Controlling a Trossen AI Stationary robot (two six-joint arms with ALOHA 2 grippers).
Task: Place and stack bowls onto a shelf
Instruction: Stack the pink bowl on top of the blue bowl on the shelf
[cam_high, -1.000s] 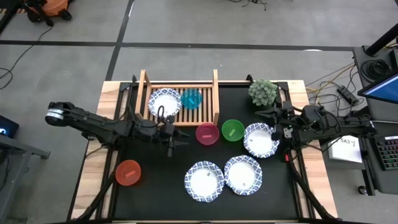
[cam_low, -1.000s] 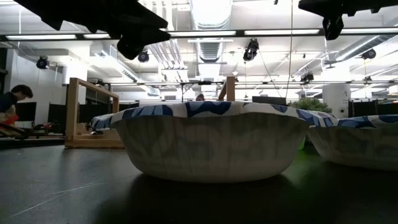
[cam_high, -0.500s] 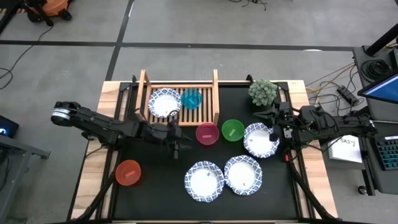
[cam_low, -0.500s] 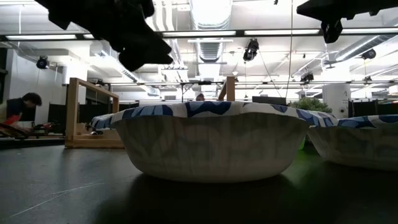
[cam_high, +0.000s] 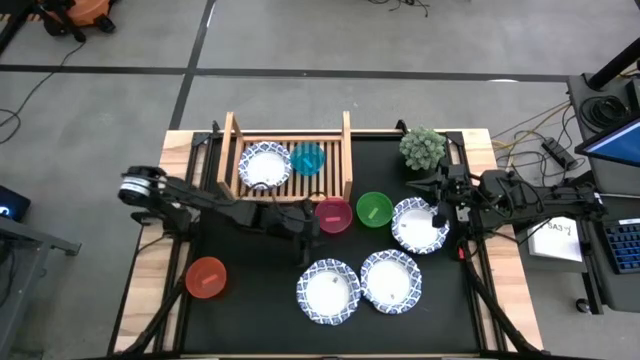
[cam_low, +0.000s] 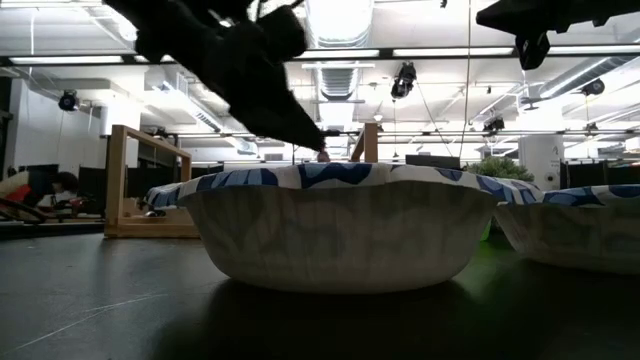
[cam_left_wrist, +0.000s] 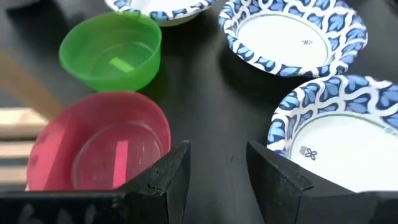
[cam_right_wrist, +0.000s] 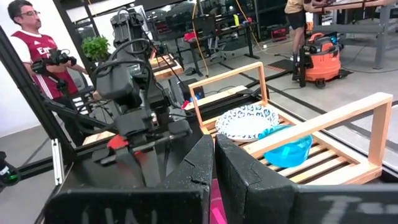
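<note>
Left gripper (cam_high: 306, 243) part open and empty, patterned bowl (cam_high: 328, 291) just ahead and below, pink bowl (cam_high: 333, 214) beside it; right gripper (cam_high: 440, 213) shut, empty, farther off.

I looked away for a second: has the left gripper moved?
Yes. In the high view the left gripper has travelled from near the shelf rightward to the left side of the pink bowl.

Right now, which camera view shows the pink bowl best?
The left wrist view: the pink bowl is at its lower left, close and seen from above. The high view shows it small beside the green bowl. The low view shows no clear sign of it, the right wrist view only a bit behind the fingers.
</note>
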